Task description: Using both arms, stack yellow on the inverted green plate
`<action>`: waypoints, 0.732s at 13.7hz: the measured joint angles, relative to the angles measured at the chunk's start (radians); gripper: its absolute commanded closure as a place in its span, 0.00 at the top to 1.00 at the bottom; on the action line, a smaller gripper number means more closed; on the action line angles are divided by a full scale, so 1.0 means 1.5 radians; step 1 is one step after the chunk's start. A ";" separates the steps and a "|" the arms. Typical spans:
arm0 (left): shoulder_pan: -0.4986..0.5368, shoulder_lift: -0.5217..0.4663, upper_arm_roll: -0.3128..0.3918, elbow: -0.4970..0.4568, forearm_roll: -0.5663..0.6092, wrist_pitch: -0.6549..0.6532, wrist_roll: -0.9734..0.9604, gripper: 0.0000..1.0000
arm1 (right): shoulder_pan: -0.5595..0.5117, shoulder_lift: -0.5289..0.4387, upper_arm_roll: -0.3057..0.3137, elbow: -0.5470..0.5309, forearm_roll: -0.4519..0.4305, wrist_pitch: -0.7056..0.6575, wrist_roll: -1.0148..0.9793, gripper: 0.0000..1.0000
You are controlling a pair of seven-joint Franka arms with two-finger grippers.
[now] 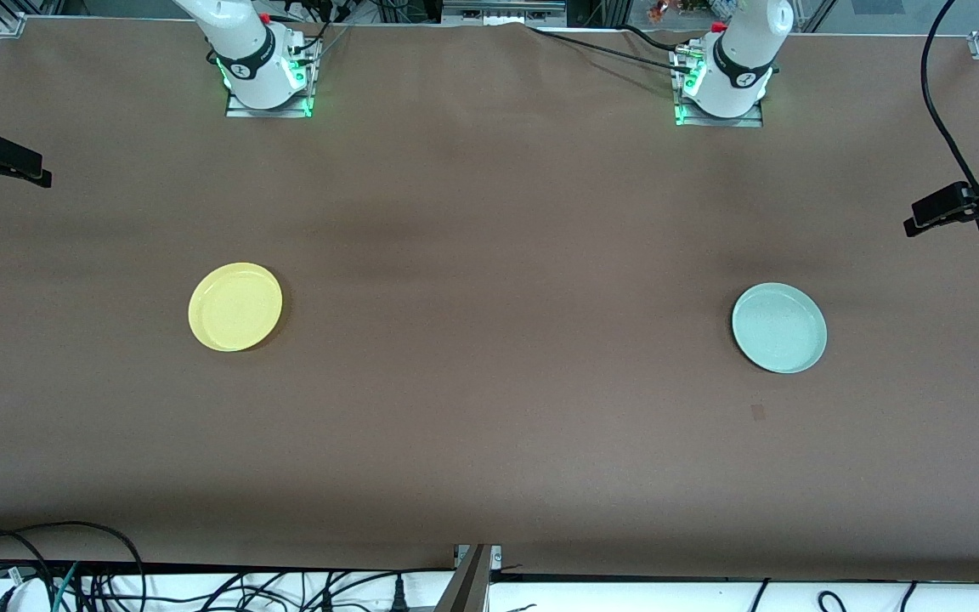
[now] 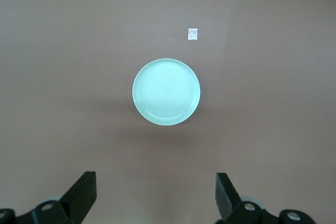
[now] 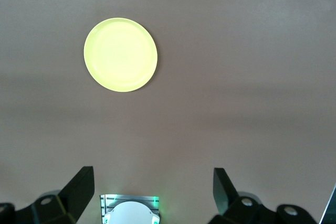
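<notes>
Step in hand: you are at the very start, by my reading; neither plate is touched and both arms wait high over the table [image 1: 489, 212]
Yellow: the yellow [image 1: 235, 307] lies rim-up on the table toward the right arm's end, well apart from the other plate
Green plate: the green plate [image 1: 778, 328] lies toward the left arm's end, a little nearer the front camera than the yellow; it looks rim-up to me, so not yet inverted, though you should check this
Left gripper: the left gripper [image 2: 157, 195] hangs high over the table near the green plate, fingers [image 2: 84, 190] spread wide, holding nothing
Right gripper: the right gripper [image 3: 153, 192] hangs high over the table beside its own base, the yellow in its view, fingers [image 3: 79, 187] spread wide, holding nothing
Other: a small pale patch [image 2: 192, 34] sits on the table near the green plate
Next move: you likely need to bring the left gripper down to the green plate's rim and flip it; a shallow rim on a flat table gives little to pinch
</notes>
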 measured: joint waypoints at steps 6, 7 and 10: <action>0.000 0.005 -0.004 0.012 -0.041 0.008 0.002 1.00 | 0.000 0.000 0.000 0.000 0.000 0.000 0.000 1.00; 0.000 0.010 -0.003 0.018 -0.041 0.008 0.002 1.00 | 0.000 0.000 0.000 0.000 0.000 0.000 0.000 1.00; 0.000 0.057 -0.001 0.021 -0.033 0.009 0.002 1.00 | 0.000 0.000 0.000 0.000 0.000 0.000 0.000 1.00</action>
